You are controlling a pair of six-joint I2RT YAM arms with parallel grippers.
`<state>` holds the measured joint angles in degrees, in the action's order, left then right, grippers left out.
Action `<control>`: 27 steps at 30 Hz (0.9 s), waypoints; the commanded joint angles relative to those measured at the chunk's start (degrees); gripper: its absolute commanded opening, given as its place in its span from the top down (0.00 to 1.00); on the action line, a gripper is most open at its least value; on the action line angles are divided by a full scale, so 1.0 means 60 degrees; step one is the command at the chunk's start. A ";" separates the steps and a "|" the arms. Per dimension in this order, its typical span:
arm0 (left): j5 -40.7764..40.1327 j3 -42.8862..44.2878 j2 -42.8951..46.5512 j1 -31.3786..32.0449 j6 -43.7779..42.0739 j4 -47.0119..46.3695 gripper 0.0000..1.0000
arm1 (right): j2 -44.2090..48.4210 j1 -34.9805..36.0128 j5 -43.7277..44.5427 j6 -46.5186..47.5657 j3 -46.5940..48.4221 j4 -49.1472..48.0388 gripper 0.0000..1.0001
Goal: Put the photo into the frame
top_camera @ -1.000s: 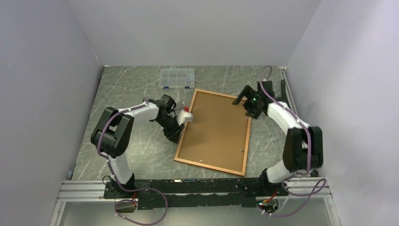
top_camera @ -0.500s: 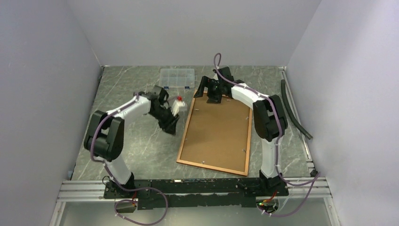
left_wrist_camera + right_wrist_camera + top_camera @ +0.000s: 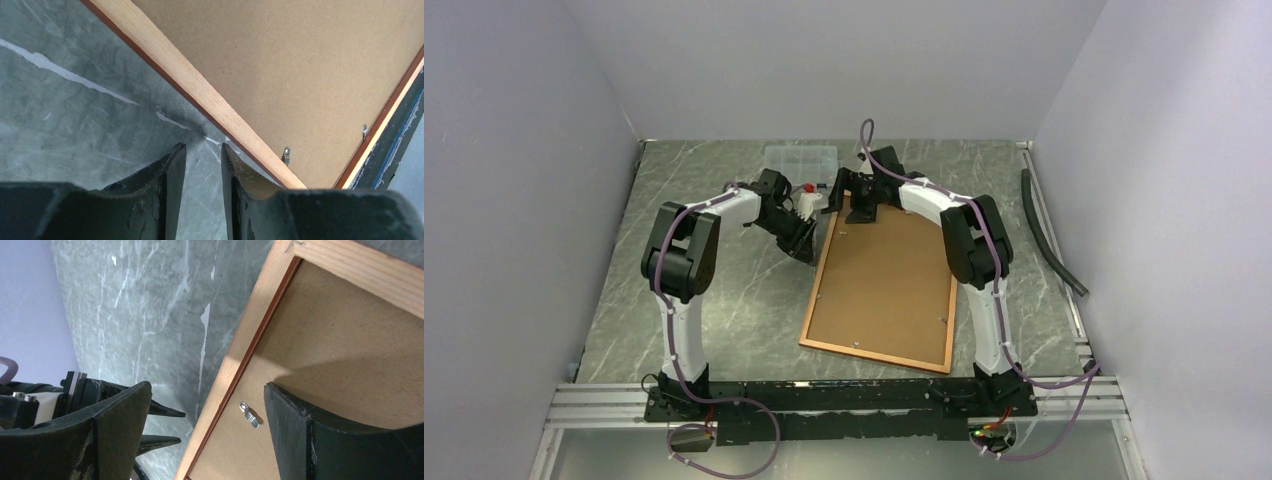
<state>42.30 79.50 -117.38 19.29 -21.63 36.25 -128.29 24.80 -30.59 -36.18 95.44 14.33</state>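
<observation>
The frame [image 3: 874, 356] lies face down in the middle of the table [image 3: 724, 300], its pale wooden back up and its long sides running away from the arms, slightly tilted. Inside its rim sits a plain brown backing board [image 3: 886, 275], flat and filling the opening from rail to rail. Small metal tabs [image 3: 248, 414] stand along the inner edge over the board. What lies under the board I cannot tell.

Both arms reach to the frame's far left corner. The right gripper [image 3: 207, 387] is spread wide and straddles the long left rail there, with one finger over the bare table outside the frame and the other over the board inside it. Nothing is between the fingers but the rail below them, and whether they touch it I cannot tell.

The left gripper [image 3: 202, 147] is over the table just beside that same rail, on its outer side. Its fingers stand a narrow slit apart, with only marbled tabletop showing between them.

Behind the two wrists, near the back wall, stands a clear plastic compartment box [image 3: 792, 160], partly hidden by the arms. It is too small from here to tell what its compartments hold.

A black hose [image 3: 1049, 235] lies along the table's right edge, well apart from the frame.
</observation>
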 commanded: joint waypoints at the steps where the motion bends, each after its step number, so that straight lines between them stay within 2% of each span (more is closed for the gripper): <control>1: 0.0507 0.0039 0.0083 0.0052 0.0250 -0.0445 0.63 | 0.0157 0.0081 -0.0455 -0.0023 -0.0618 -0.0570 0.14; 8: 0.0331 -0.0156 0.0090 0.0137 0.0157 -0.0603 0.63 | 0.0710 0.0126 -0.0611 -0.0107 -0.1602 -0.0899 0.16; 27: 0.0063 -0.0459 0.0330 0.0322 0.0019 -0.0846 0.64 | 0.1439 0.0407 -0.0436 -0.0263 -0.1912 -0.0724 0.17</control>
<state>42.85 78.00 -117.16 20.38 -21.23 32.34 -122.98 26.44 -33.98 -37.15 85.03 9.30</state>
